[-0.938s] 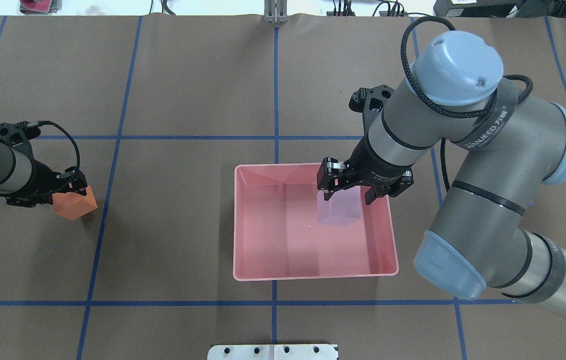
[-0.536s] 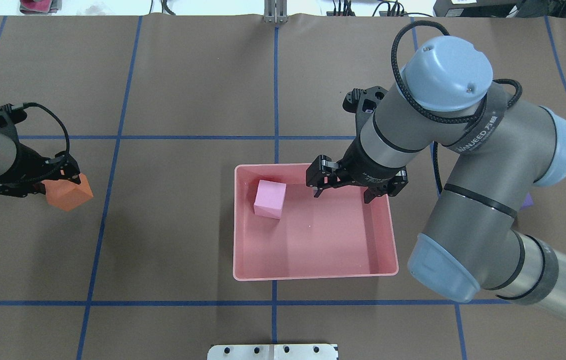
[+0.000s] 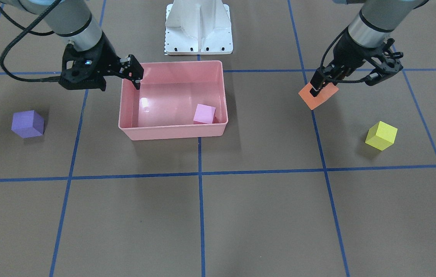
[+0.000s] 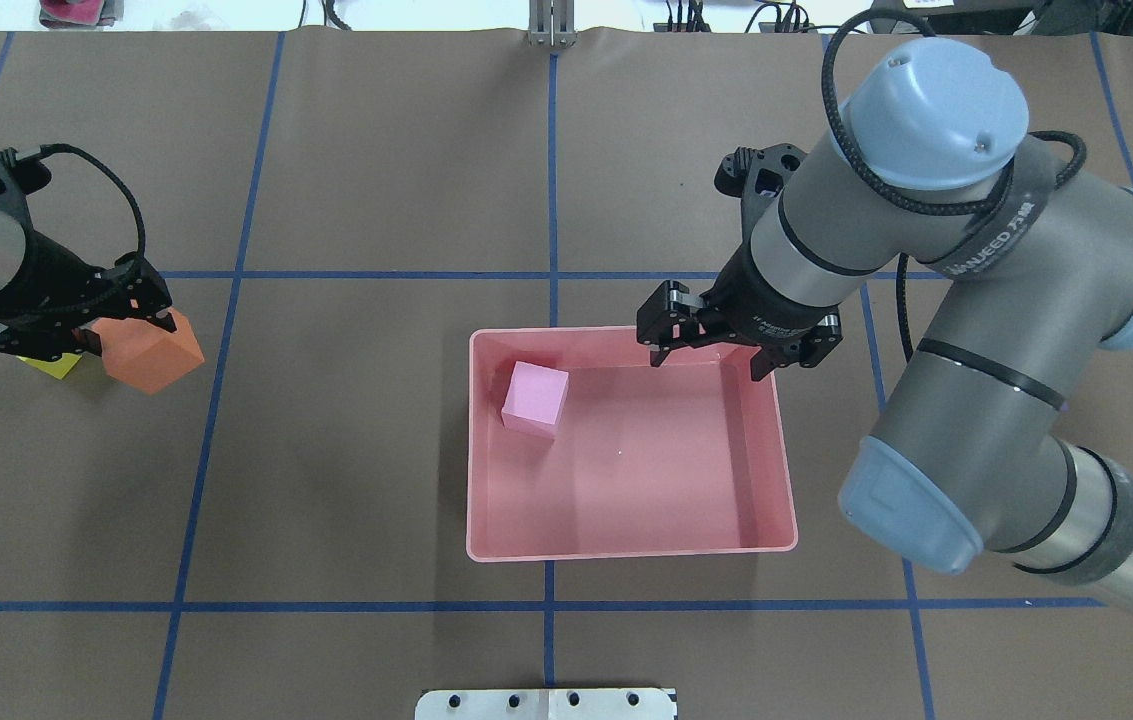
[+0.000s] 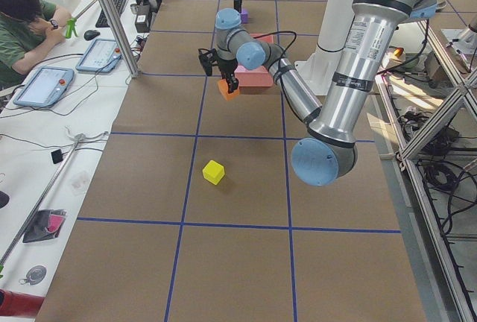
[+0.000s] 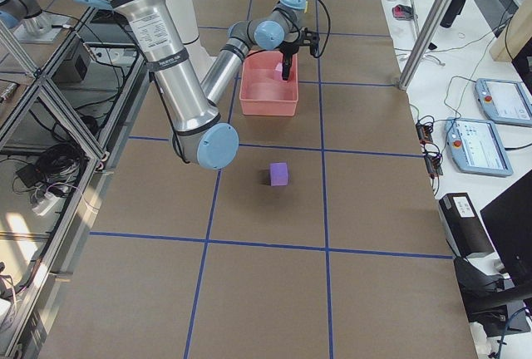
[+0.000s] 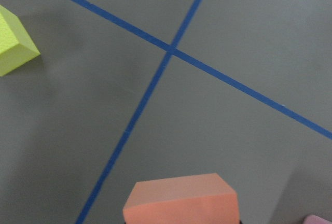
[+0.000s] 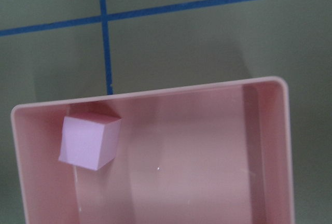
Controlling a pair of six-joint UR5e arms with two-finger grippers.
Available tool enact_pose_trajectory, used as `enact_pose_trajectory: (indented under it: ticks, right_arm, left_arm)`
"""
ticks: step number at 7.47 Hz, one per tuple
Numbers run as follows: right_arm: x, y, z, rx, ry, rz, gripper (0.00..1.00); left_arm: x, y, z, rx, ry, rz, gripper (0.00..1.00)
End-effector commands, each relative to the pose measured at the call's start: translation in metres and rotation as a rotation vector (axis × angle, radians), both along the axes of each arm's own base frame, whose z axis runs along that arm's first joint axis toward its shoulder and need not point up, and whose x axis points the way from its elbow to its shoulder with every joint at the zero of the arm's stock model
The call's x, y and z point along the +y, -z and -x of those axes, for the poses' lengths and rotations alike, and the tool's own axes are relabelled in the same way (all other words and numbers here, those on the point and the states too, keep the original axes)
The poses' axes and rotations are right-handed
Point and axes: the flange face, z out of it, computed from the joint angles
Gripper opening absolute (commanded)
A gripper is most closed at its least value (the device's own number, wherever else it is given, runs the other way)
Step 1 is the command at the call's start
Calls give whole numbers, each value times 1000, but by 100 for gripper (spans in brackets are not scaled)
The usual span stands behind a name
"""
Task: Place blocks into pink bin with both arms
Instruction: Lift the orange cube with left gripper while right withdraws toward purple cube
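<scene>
The pink bin (image 4: 626,550) stands mid-table, also in the front view (image 3: 171,132). A light pink block (image 4: 534,398) lies inside at its far left corner, seen too in the front view (image 3: 204,114) and the right wrist view (image 8: 88,142). My right gripper (image 4: 708,362) is open and empty above the bin's far rim. My left gripper (image 4: 126,335) is shut on the orange block (image 4: 146,350), held off the table (image 3: 318,95). The yellow block (image 3: 381,135) lies beside it, partly hidden overhead. The purple block (image 3: 28,124) lies on my right side, hidden overhead by the right arm.
The white base pedestal (image 3: 198,27) stands at the robot's edge of the table. Blue tape lines (image 4: 551,275) grid the brown table. An operator (image 5: 22,24) sits at a side desk with tablets beyond the far edge.
The light pink block fell from the open right gripper and came to rest in the bin's far left corner. The right gripper drew back toward the far rim. The left gripper carried the orange block farther away.
</scene>
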Motion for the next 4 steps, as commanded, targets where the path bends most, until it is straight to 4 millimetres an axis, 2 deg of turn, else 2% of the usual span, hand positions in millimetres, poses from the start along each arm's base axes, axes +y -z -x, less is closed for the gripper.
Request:
enact_pose_trajectory:
  ticks: [1, 2, 3, 4]
  right_arm:
    - [-25, -60, -53, 76, 54, -92, 100]
    - [-33, -83, -75, 105, 62, -110, 100]
    - [-36, -112, -98, 140, 81, -126, 100]
    - [-37, -147, -124, 175, 121, -148, 100]
  left_arm:
    - [24, 119, -47, 94, 26, 100, 0]
    - [43, 152, -89, 115, 13, 143, 0]
    - [60, 184, -129, 111, 21, 104, 0]
    - [75, 196, -168, 85, 27, 95, 0]
